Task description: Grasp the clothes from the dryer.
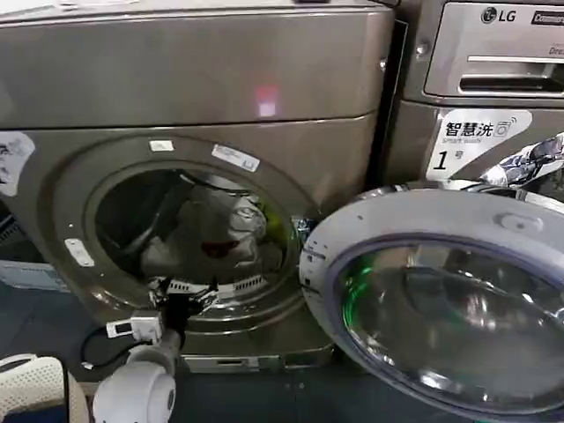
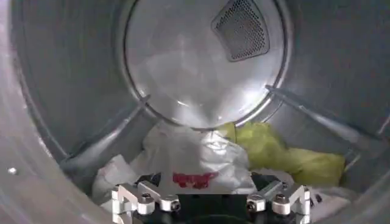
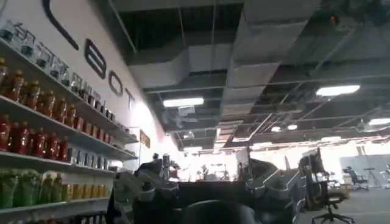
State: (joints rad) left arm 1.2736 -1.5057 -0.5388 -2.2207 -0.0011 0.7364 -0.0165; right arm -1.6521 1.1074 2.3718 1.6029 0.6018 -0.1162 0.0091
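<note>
You are working with the left gripper point(image 1: 204, 288) at the porthole lip of the dryer point(image 1: 220, 88), fingers spread apart and holding nothing. The clothes point(image 2: 201, 158) are lying at the bottom of the drum, ahead of the gripper, not yet touched.

The right gripper point(image 3: 213, 185) is parked away from the machine, pointing out into the room; its fingers are standing apart and empty.

Risks, as judged:
- You are reaching over the lip; a low path could be catching the fingers on the rim or a drum vane.
- The heap is loose and soft. Closing on a top fold alone could be lifting one piece and leaving the others behind.
- A trailing garment could be snagging on the lip as you pull out.
- The door point(image 1: 441, 300) is hanging open beside the porthole; a wide swing of the arm could be hitting it.

Count:
- Heap: one. Pieces you are seeing in it: white-grey fabric with a red patch point(image 2: 194, 178), and one lime-green piece point(image 2: 286, 155). More may be buried; cannot tell.
- Machines: two, the second point(image 1: 493, 79) standing to the right.
- Open doors: one.
</note>
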